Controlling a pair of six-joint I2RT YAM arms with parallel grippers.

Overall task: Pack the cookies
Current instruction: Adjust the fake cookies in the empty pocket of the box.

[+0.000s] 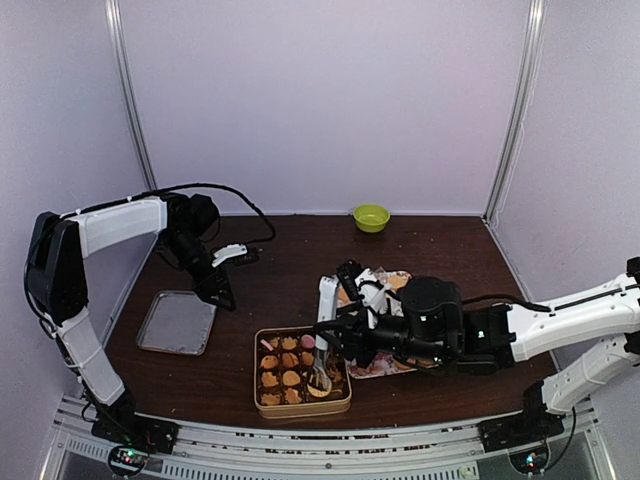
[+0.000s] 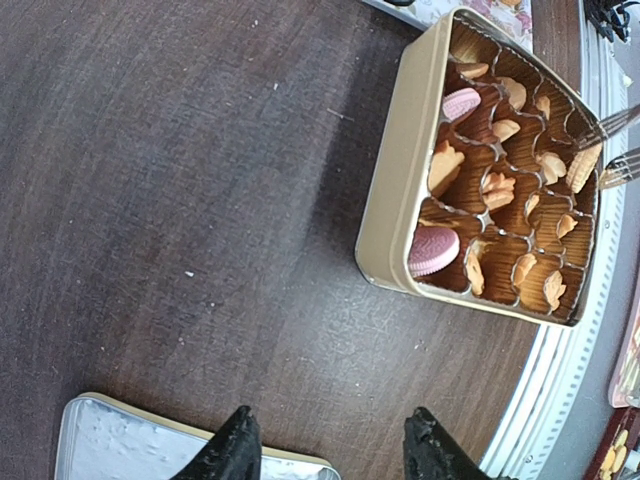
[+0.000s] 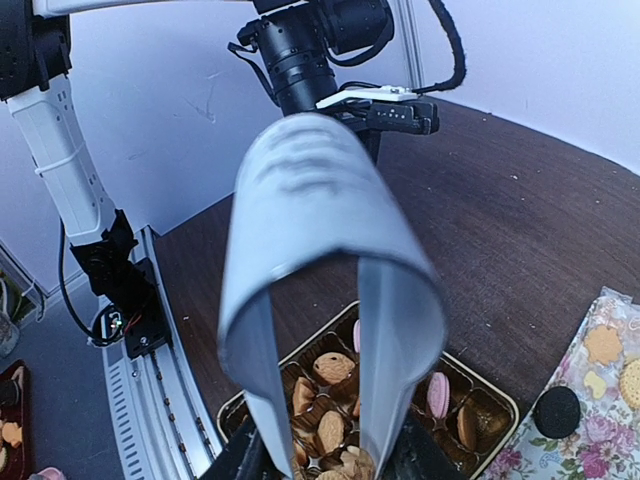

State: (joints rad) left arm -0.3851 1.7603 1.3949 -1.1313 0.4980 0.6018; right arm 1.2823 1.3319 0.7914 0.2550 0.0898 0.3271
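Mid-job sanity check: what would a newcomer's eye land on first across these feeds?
First the gold tin near the front edge of the table, its brown cups mostly holding cookies, a few pink among tan. Next, the silver tongs filling the right wrist view, clamped in the right gripper, tips down inside the tin. The left gripper hangs open near the silver tray at the table's left.

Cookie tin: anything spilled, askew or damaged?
Nothing stands out. The cookies sit in the cups of a plastic insert inside the tin, none on the table beside it. A few lean on edge, like one pink cookie.
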